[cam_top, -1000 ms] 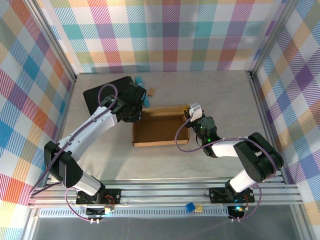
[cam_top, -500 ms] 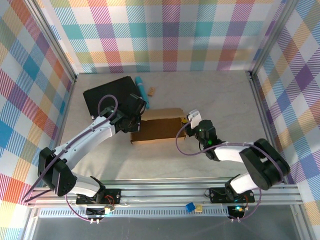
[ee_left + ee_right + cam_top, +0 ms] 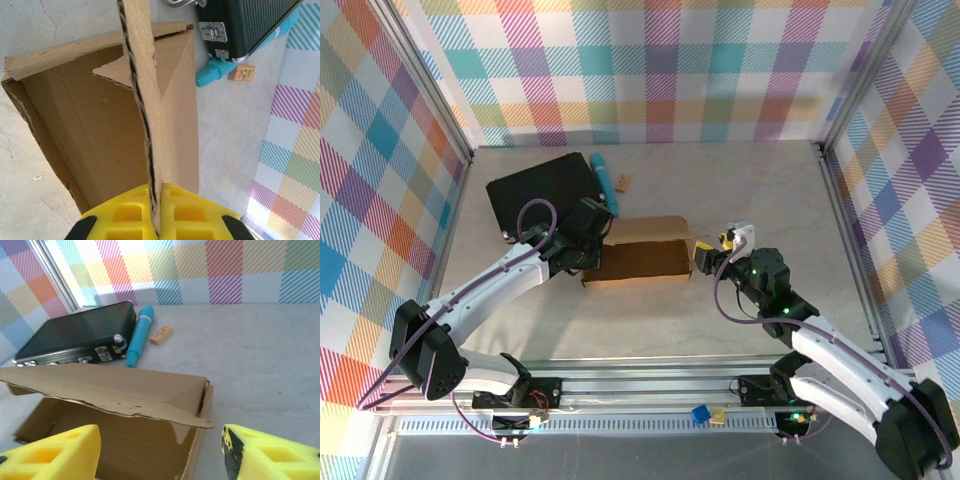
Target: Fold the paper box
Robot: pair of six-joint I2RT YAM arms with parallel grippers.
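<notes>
Paper box (image 3: 640, 258) at mid-table, plain brown corrugated card, unprinted, just in front of the black case (image 3: 540, 190) and the teal pen (image 3: 605, 180). Clamped on an upright flap at its left end by the left gripper (image 3: 155, 200), yellow pads tight on the card. Right gripper (image 3: 715, 248) just beside the right end, jaws apart, holding nothing. Small wooden block (image 3: 242, 73) by the pen, dark print too small to read.

The shallow brown corrugated cardboard box (image 3: 638, 262) lies at the middle of the top view on the grey bench (image 3: 770, 200), long side running left to right. It is half folded: walls raised, inside open, and one long ragged-edged flap leaning over the interior.
</notes>
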